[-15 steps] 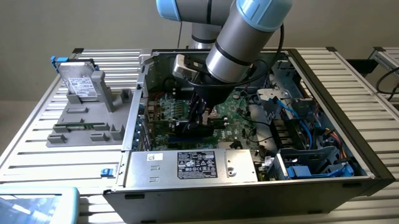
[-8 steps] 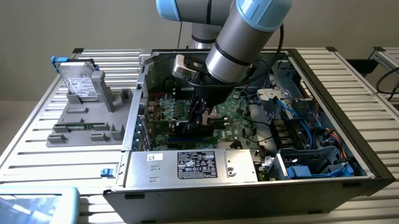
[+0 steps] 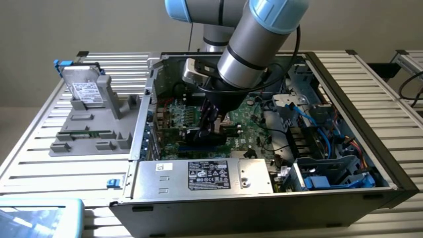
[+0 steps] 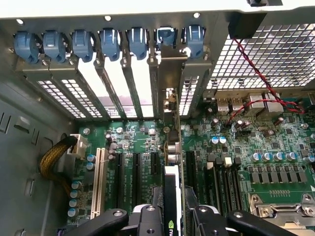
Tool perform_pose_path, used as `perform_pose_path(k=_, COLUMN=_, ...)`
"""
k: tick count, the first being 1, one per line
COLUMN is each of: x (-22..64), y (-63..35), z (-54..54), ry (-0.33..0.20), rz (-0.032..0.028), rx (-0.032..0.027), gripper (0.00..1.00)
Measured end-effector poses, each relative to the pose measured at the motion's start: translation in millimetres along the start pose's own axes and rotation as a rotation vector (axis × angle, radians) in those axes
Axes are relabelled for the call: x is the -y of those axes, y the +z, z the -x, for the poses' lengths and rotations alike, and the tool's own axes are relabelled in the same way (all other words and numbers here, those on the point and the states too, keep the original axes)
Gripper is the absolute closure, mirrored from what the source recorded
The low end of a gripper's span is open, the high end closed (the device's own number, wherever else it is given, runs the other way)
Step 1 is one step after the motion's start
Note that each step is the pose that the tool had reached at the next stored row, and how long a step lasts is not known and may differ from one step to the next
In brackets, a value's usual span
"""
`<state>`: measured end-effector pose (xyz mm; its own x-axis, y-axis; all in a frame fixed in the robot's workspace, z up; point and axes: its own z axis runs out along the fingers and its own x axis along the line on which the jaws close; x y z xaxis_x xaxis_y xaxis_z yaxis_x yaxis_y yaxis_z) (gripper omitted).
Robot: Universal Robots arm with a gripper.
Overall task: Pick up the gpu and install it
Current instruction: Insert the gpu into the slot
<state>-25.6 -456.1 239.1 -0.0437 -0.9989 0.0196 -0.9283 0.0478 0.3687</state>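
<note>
The gpu point(image 4: 172, 189) is seen edge-on in the wrist view, a thin card with a black cooler standing upright over the expansion slots of the green motherboard point(image 4: 246, 142). Its silver end bracket point(image 4: 171, 66) lies against the row of rear slot openings. My gripper point(image 4: 173, 216) is shut on the gpu, one black finger point(image 4: 147, 219) on each side of it. In the exterior view my gripper point(image 3: 210, 130) reaches down into the open computer case point(image 3: 370, 148), and the dark gpu point(image 3: 198, 135) sits low over the motherboard point(image 3: 178, 111).
Blue slot clips point(image 4: 108, 44) line the rear wall. A yellow cable bundle point(image 4: 54, 157), a red-black wire point(image 4: 256, 73) and the CPU socket point(image 4: 280, 206) flank the slots. The power supply point(image 3: 205, 176) fills the near left part of the case. A silver hard drive point(image 3: 86, 89) stands on a grey fixture outside.
</note>
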Motion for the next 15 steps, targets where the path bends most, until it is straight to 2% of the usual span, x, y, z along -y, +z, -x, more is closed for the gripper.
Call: perform_pose_path(k=15, x=-1.2, y=1.7, z=-0.1, ry=0.000, rz=0.0000, rx=0.0001, gripper=0.72)
